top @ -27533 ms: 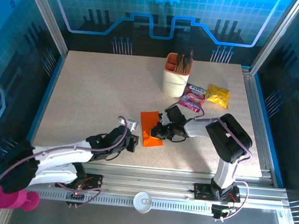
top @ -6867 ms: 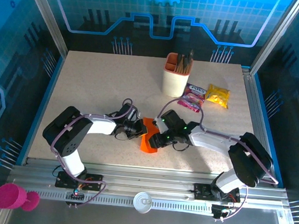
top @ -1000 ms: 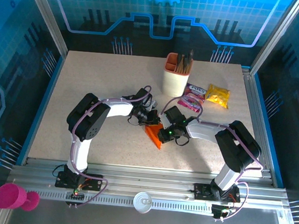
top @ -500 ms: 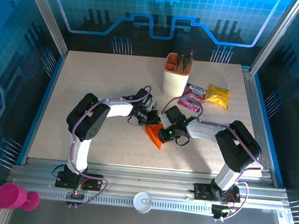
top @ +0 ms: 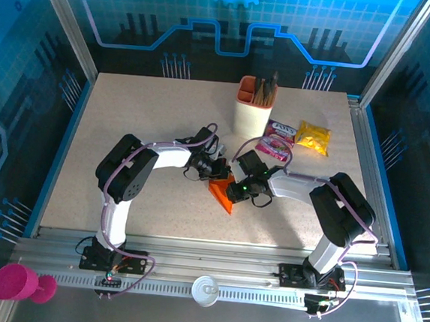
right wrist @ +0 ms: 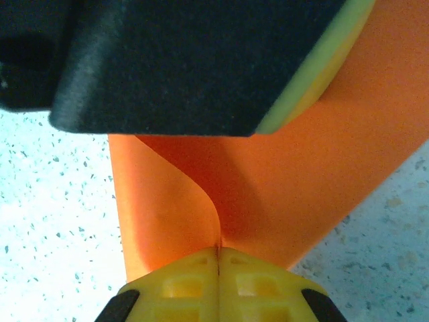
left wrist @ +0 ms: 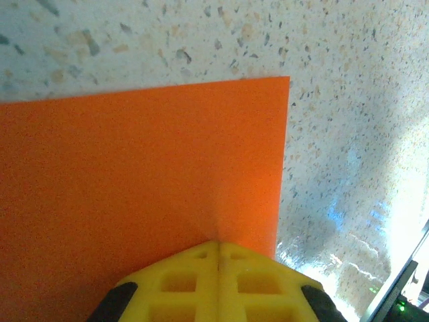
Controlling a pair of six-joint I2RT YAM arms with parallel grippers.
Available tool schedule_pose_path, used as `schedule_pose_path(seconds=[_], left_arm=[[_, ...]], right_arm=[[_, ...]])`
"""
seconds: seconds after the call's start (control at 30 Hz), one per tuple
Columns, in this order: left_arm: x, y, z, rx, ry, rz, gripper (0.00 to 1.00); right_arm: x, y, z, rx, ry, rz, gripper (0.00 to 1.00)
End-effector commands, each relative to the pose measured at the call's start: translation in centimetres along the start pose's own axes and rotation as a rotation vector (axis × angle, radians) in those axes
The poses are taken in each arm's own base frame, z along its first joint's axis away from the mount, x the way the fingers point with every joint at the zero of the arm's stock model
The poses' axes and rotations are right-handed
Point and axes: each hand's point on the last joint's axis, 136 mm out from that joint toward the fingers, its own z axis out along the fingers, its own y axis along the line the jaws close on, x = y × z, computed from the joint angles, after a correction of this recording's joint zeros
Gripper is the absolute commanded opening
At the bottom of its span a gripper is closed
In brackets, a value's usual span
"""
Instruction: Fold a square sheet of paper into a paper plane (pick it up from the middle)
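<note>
One folded orange sheet of paper (top: 222, 195) is seen lying mid-way across the table (top: 126, 138) as a narrow wedge. Its long axis is set diagonally, and its tip is pointed toward the near edge, slightly right. It is touched by the left gripper (left wrist: 218, 247) and the right gripper (right wrist: 218, 253), the jaws of each being pressed together. One pen cup (top: 253, 108) and two snack packets (top: 313, 137) are set beyond.

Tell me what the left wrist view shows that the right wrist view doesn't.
Left wrist: the square sheet of paper lying flat, with a straight edge and a sharp corner against the table. Right wrist: a flap of it curling up, under a black, yellow-edged part. Both: orange paper on the speckled table, with closed yellow fingertips at the bottom, the left gripper and the right gripper.
</note>
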Motion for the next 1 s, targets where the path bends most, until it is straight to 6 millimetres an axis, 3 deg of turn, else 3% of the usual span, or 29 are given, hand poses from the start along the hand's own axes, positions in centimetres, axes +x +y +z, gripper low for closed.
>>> schedule_pose_path(seconds=[0.0, 0.3, 0.5, 0.67, 0.97], left_arm=[[0.5, 1.4, 0.0, -0.073, 0.015, -0.056, 0.0], [-1.9, -0.7, -1.9, -0.03, -0.064, -0.06, 0.04], [-3.4, -0.8, -3.1, -0.03, -0.089, -0.055, 0.08], [-3.4, -0.4, -3.0, -0.036, -0.08, -0.049, 0.09], [-1.4, 1.8, -1.5, -0.065, -0.023, -0.074, 0.0]], right_arm=[[1.5, -1.0, 0.9, 0.001, 0.036, 0.042, 0.0], [2.9, -1.6, 1.4, 0.007, 0.061, 0.056, 0.0], [3.2, -1.7, 1.5, 0.007, 0.07, 0.059, 0.0], [3.2, -1.7, 1.5, 0.007, 0.07, 0.057, 0.0], [2.3, -1.0, 1.0, -0.009, 0.062, 0.044, 0.0]])
